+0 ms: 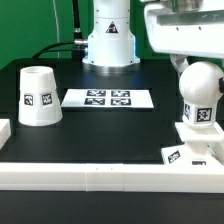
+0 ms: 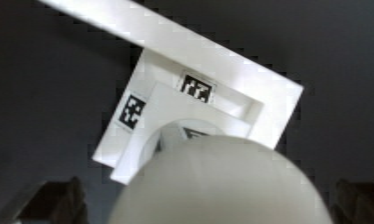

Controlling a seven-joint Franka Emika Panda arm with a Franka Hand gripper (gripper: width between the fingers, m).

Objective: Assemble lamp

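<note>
The bulb (image 1: pixel 200 92) is standing ball-up on the base (image 1: pixel 200 142) at the exterior view's right, just behind the long white rail (image 1: pixel 100 176) that is lying along the counter's (image 1: pixel 120 135) near edge. The jaws are hovering spread around the bulb's top, with dark fingers (image 2: pixel 59 200) showing clear of it on both sides. The shade (image 1: pixel 40 97) is sitting wide end down at the exterior view's left, beside the marker board (image 1: pixel 108 98).

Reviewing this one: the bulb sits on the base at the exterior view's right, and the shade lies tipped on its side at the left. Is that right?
Not quite. The shade stands upright on the table, not tipped on its side; the exterior view shows this. The rest holds: the bulb sits on the base at that view's right.
</note>
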